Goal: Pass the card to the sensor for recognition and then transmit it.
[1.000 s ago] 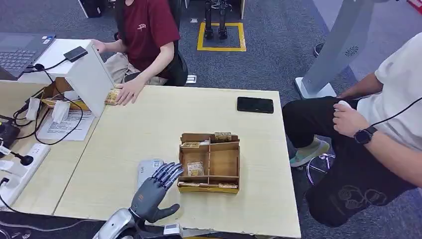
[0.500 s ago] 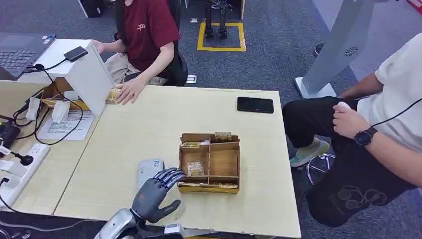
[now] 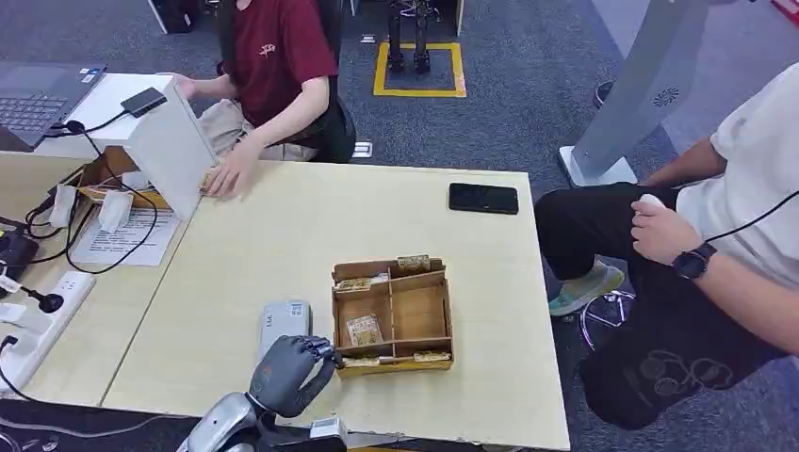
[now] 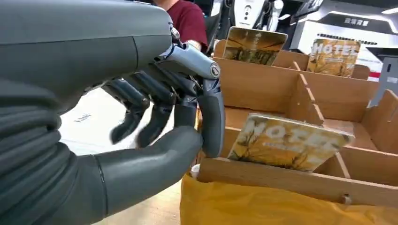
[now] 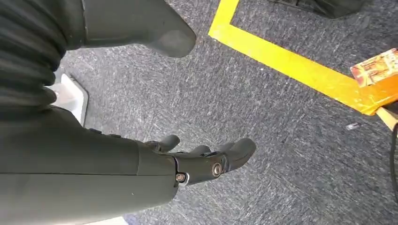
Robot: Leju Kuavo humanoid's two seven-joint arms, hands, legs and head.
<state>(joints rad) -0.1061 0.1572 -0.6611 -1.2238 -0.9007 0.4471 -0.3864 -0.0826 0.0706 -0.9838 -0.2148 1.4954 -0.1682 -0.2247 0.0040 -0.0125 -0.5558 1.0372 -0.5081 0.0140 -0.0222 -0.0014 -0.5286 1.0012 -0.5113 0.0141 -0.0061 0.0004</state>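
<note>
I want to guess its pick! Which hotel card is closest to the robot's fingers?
The tilted card in the wooden box's near compartment, right beside the left hand's fingers. Some of the other cards stand at the far wall.

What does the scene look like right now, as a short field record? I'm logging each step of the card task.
left hand: fingers curled at the near left corner of the wooden card box; whether it pinches a card cannot be told
right hand: hangs over grey carpet, holding nothing
cards: one card leans in a near compartment; more stand along the far wall
sensor: grey reader flat on the table, left of the box
black phone: near the table's far edge
people: one seated at the far left, one at the right
</note>
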